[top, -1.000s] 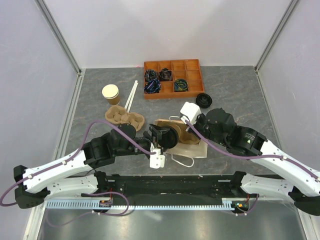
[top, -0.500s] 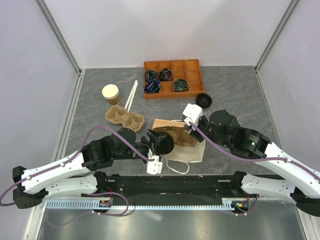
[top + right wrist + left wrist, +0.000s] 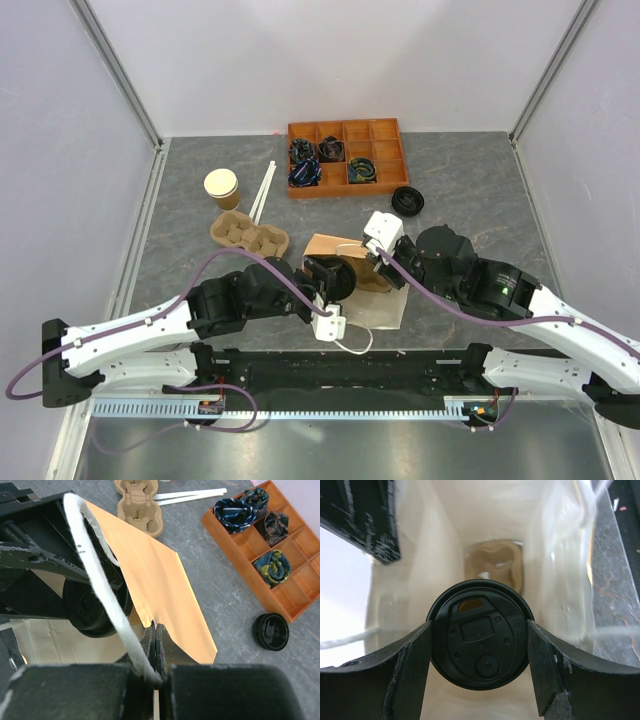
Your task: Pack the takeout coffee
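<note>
The takeout coffee (image 3: 479, 645) sits between the fingers (image 3: 410, 670) of the left claw (image 3: 480, 630), which are spread wide and clamped on either side of its black lid. It hangs at the open mouth of the paper bag (image 3: 170, 595), near the middle of the worktop (image 3: 480, 190). Its lid faces back toward the wrist and its base points in. A moulded pulp cup holder (image 3: 495, 565) lies deeper inside the bag.

The right claw (image 3: 156, 640) is pressed together on the bag's white cord handle (image 3: 100, 575), holding the mouth open.

The cup looks light, with thin paper sides that would dent under a hard squeeze. The rim band under the lid is probably the stiffest place to hold. The lid is smooth plastic and only pressed on, so it could slip or pop off. Whether the cup holds liquid cannot be told. The bag is flimsy and may fold inward.
</note>
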{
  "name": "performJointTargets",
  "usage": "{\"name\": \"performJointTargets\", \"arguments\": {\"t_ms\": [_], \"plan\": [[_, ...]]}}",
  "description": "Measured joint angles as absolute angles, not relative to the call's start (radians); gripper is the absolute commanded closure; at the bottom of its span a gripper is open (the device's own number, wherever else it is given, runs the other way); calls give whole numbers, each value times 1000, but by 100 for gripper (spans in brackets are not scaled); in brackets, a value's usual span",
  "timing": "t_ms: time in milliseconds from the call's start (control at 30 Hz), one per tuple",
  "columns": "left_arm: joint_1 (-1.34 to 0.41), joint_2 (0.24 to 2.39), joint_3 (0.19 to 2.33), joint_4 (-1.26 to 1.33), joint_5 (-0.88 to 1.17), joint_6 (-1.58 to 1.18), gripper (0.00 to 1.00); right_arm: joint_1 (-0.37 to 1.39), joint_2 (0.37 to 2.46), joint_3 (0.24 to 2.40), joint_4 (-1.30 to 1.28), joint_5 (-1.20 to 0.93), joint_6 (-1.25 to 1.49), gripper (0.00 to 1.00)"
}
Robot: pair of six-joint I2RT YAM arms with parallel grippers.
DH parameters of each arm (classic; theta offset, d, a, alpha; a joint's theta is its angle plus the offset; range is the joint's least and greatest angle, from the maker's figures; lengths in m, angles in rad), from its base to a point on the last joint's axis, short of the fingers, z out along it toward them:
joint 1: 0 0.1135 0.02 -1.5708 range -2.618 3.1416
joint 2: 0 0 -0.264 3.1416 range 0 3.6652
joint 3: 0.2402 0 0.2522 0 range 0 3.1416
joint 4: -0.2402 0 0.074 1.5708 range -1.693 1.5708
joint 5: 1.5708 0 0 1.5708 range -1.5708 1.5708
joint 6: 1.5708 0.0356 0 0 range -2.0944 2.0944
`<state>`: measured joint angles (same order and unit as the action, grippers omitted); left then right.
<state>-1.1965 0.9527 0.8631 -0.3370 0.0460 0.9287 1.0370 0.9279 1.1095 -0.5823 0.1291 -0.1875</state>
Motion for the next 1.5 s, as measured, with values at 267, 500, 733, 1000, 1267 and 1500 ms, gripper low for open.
{"name": "performJointTargets", "arguments": {"t_ms": [267, 500, 733, 1000, 1267, 1500], "plan": [[-1244, 960, 823, -265, 24, 933, 69, 1037, 925, 1095, -575, 123, -135, 100], [-1291, 987, 808, -208, 22, 936, 69, 1037, 925, 1095, -570, 101, -107, 100], [-1329, 970, 731, -176, 20, 974, 69, 1039, 914, 1086, -571, 52, -91, 100], [-1333, 921, 707, -199, 33, 989, 69, 1044, 901, 1068, -565, 2, -54, 100], [-1336, 1014, 710, -121, 5, 990, 70, 1044, 901, 1056, -561, -27, -32, 100], [-1348, 1026, 727, -87, -47, 992, 71, 1044, 901, 1055, -559, -27, -14, 100]]}}
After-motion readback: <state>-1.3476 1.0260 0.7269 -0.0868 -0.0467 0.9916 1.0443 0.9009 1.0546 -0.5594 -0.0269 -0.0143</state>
